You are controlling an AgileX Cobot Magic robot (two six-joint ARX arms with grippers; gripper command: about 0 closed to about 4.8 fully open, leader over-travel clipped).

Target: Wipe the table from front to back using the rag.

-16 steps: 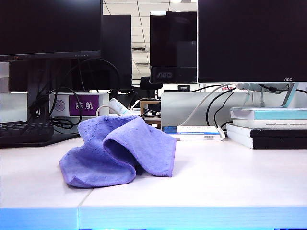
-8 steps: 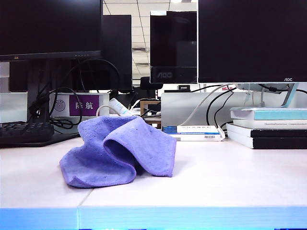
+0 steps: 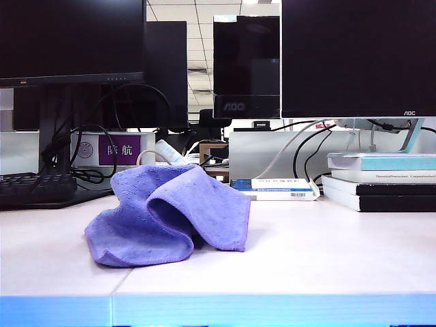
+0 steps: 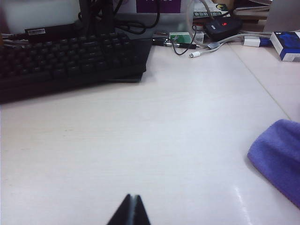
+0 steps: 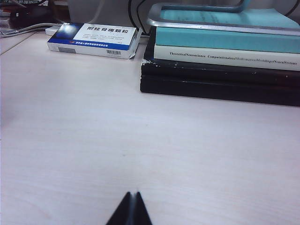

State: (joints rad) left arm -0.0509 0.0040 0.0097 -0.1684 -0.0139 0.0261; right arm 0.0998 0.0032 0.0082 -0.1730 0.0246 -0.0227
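The lavender rag [image 3: 170, 214] lies crumpled in a heap on the pale table [image 3: 320, 252], left of centre and toward the front; no gripper touches it. One corner of the rag [image 4: 279, 157] shows in the left wrist view. My left gripper [image 4: 132, 197] is shut and empty above bare table, well apart from the rag. The right wrist view has my right gripper [image 5: 132, 194] shut with nothing in it, over bare table short of the books. Neither arm appears in the exterior view.
A black keyboard [image 4: 65, 56] and cables [image 4: 201, 42] lie at the back left. A blue-and-white flat box [image 5: 93, 40] and a stack of books [image 5: 220, 61] sit at the back right. Monitors [image 3: 354, 58] stand behind. The light blue front edge [image 3: 272, 310] bounds the table.
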